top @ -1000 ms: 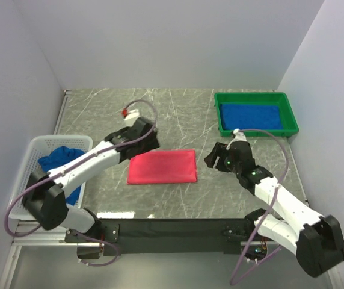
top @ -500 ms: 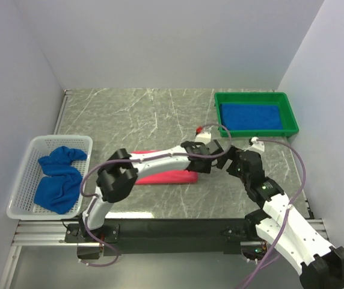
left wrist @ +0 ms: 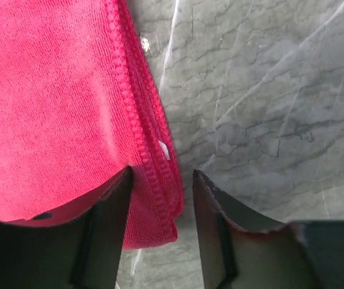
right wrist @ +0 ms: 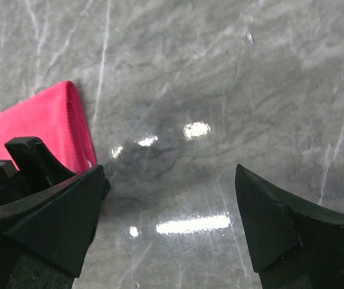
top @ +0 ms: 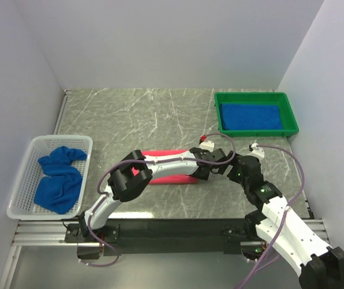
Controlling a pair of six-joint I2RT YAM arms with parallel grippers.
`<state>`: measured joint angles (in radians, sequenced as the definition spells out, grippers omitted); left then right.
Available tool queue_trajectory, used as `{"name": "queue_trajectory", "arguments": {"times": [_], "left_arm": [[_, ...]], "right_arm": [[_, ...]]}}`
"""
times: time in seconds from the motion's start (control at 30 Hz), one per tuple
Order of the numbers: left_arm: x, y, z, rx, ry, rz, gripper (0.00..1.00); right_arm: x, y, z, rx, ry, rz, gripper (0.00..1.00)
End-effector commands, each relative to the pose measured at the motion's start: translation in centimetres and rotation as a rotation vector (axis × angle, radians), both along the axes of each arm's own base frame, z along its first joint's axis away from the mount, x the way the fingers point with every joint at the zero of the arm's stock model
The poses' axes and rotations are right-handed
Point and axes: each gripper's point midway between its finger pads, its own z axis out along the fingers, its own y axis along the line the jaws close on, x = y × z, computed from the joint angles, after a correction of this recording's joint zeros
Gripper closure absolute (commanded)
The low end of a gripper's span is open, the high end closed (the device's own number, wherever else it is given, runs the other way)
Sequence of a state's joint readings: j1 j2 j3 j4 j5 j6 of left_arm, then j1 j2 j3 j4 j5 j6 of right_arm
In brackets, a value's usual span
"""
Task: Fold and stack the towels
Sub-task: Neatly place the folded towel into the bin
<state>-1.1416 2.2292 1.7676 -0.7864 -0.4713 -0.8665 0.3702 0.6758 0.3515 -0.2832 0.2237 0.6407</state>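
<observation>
Left jaws closing in on the pink-red towel's right hem

In the last second my left arm (top: 166, 162) swung across the pink-red towel (left wrist: 52, 90), which lies mid-tabletop (right wrist: 250, 90). Its jaws now straddle the layered hem, narrowing but not yet pinching. The right jaws came alongside and stand wide apart over bare marble. I read this as a pickup. From above the arm hides most of the towel, so I can't judge the fold.

Pink-red towel (left wrist: 52, 90), blue folded towel (top: 251, 117), blue crumpled towel (top: 58, 180), green tray (top: 253, 95), white basket (top: 61, 138), grey veined tabletop (top: 136, 114).
</observation>
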Motion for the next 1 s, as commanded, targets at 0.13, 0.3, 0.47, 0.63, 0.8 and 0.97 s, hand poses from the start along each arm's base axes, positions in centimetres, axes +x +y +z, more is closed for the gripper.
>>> {"name": "queue_trajectory", "arguments": {"times": [0.13, 0.3, 0.47, 0.63, 0.8, 0.97], "left_arm": [[-1.6, 1.1, -3.2, 0.046, 0.025, 0.001, 0.75], [-1.7, 1.4, -2.5, -0.001, 0.015, 0.015, 0.99], [-1.6, 1.1, 0.7, -0.122, -0.019, 0.000, 0.99], [-1.5, 1.2, 4.8, -0.243, -0.034, -0.005, 0.99], [-1.1, 1.7, 7.4, -0.299, -0.057, -0.003, 0.99], [-0.8, 1.5, 7.9, -0.311, -0.057, -0.010, 0.99]], "right_arm": [[0.6, 1.1, 0.7, 0.070, -0.046, 0.016, 0.05], [0.6, 1.9, 0.3, 0.113, -0.039, 0.040, 0.06], [0.8, 4.0, 0.2, 0.210, -0.005, 0.133, 0.06], [1.6, 6.0, 1.1, 0.416, -0.019, 0.198, 0.05], [2.1, 8.2, 0.7, 0.541, 0.048, 0.247, 0.03], [3.1, 10.2, 0.1, 0.656, 0.105, 0.283, 0.03]]}}
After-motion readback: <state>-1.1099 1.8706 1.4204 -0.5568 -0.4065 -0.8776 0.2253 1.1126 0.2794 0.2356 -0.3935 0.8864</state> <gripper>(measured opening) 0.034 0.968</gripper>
